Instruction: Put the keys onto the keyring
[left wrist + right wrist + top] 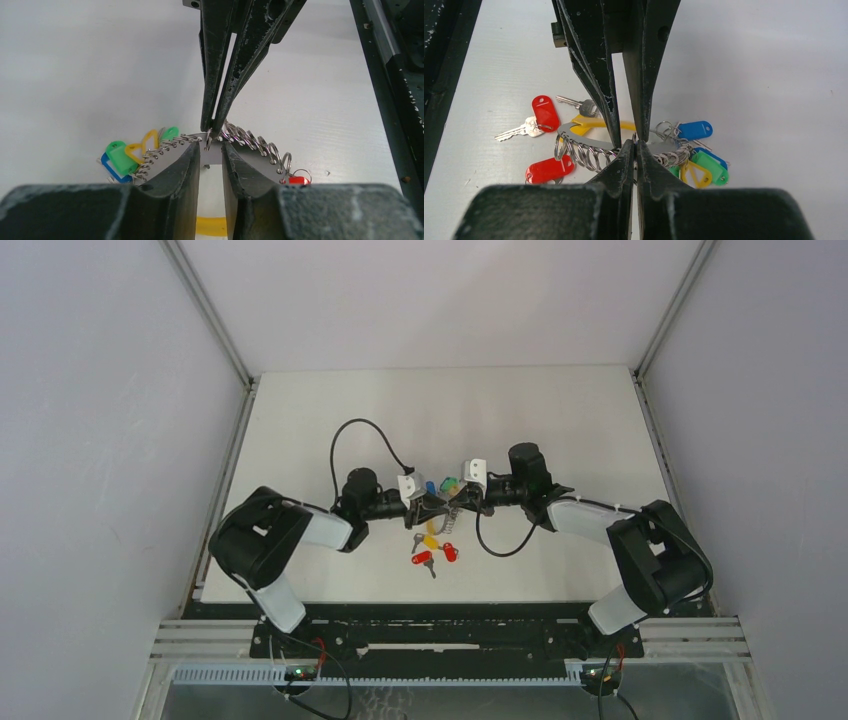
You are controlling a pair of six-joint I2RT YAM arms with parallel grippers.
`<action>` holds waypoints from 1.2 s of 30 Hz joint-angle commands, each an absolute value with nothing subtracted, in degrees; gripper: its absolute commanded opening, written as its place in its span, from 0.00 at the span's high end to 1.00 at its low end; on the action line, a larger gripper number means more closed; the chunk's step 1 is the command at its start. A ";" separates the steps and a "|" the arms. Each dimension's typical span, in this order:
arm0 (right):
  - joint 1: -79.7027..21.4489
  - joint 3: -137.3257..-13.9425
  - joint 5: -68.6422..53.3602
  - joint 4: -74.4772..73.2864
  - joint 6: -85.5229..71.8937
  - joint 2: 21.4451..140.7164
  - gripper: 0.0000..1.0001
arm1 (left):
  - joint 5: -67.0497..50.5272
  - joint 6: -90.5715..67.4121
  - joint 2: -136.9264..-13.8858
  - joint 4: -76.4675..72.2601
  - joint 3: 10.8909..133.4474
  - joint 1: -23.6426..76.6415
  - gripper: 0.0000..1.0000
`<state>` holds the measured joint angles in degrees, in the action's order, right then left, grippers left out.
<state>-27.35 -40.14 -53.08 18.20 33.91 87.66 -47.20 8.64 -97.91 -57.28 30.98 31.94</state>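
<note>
Silver keyring (574, 131), axis near–far | left gripper (210, 150) closing, right gripper (636, 147) clamped mid-band | keys (545, 113) beside near end, equidistant

Diffuse white light is falling from overhead, rendering the table (560, 430) bright and even in the top view. Shadows under the arms are lying soft and faint. In the wrist views, the bases of the left gripper (210, 150) and the right gripper (635, 145) are blurring into dark, defocused masses along the lower edge. Small highlights are glinting off the keyring (584, 152), which is showing in sharp focus.
</note>
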 commanded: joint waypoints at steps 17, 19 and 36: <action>-27.31 -42.50 -55.20 18.38 35.09 87.26 1.00 | -43.89 14.24 -94.46 -51.60 32.80 32.70 1.00; -27.05 -42.60 -54.75 17.49 34.74 86.69 0.96 | -42.72 16.33 -93.25 -46.56 33.38 32.77 1.00; -25.69 -42.54 -52.65 16.40 31.54 85.64 0.77 | -34.48 27.37 -89.21 -10.16 45.19 35.07 1.00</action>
